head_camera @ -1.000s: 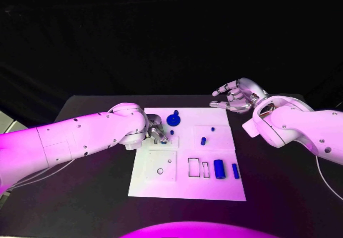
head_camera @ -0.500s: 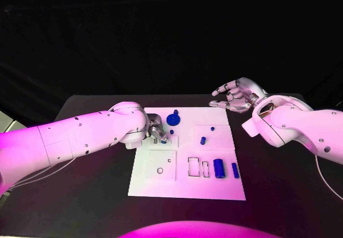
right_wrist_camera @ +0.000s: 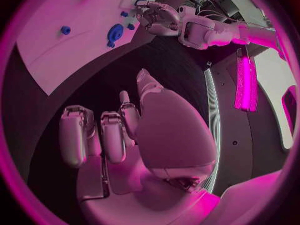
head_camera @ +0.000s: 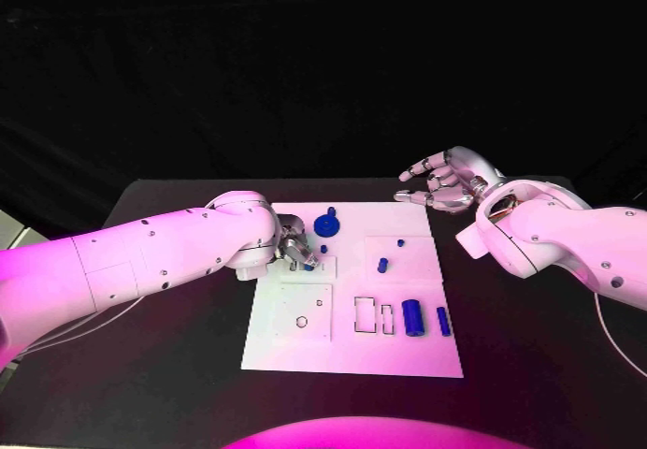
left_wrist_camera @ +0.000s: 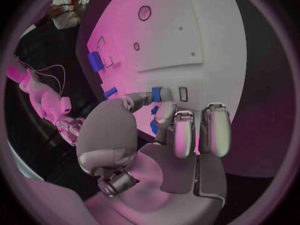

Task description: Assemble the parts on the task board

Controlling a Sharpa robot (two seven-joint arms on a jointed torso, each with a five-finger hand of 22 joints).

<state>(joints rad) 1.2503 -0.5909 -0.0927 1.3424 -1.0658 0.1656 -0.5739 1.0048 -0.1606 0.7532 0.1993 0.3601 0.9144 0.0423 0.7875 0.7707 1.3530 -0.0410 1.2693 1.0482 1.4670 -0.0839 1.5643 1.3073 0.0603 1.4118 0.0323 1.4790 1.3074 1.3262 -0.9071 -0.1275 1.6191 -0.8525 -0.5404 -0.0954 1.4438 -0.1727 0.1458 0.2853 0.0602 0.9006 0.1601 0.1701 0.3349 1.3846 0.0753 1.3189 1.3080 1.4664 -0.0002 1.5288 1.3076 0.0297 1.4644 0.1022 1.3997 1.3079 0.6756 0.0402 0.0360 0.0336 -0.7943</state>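
Barely anything has moved: the left hand keeps pinching a small blue part at the task board. The right hand hovers empty, fingers apart. Loose blue pieces beyond the left hand are still unplaced, so plenty left.

1. Table: black, matt, smooth top, no shine.
2. Task board: white plate, smooth and flat, looks like hard plastic; faint sheen under the coloured light.
3. Parts: blue, plastic-looking, smooth. Large cylinder shows a soft highlight along its side; round disc piece same finish.
4. Left hand: silver metallic fingers with a satin sheen, smooth rounded shells; a small blue part at the fingertips.
5. Right hand: same silvery, polished-looking casing.
6. Arms: white glossy shell, smooth, plastic-looking, on the left arm and right arm.
7. Backdrop: black, matt.
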